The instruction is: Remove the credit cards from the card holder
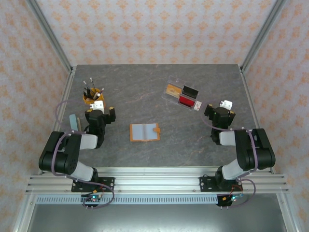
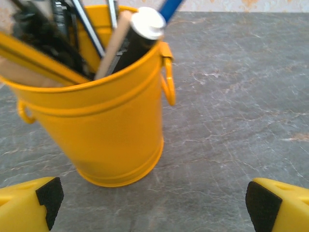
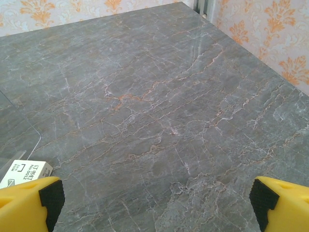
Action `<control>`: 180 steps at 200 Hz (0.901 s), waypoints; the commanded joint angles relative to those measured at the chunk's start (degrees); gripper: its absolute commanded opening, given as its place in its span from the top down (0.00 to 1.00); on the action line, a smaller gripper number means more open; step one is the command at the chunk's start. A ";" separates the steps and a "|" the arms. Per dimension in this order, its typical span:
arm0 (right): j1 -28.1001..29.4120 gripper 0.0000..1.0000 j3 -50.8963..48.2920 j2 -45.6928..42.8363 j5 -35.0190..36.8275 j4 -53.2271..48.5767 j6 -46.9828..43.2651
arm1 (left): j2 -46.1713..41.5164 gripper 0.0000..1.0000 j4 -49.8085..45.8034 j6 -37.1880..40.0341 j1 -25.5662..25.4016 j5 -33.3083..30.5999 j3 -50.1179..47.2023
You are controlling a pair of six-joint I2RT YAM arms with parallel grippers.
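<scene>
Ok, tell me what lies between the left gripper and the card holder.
Nothing but bare table, as the top external view shows: no object sits between the left gripper and the card holder, which lies open.

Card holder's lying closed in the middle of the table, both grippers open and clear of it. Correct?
Not closed: the top external view shows the card holder open, grey-blue lining up. It does lie in the middle of the table, with the left gripper and right gripper both open and clear of it.
</scene>
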 commanded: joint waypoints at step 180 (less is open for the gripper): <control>-0.19 0.00 1.24 0.46 0.21 0.58 -0.32 | 0.40 0.00 -1.90 -0.23 0.14 -5.52 3.20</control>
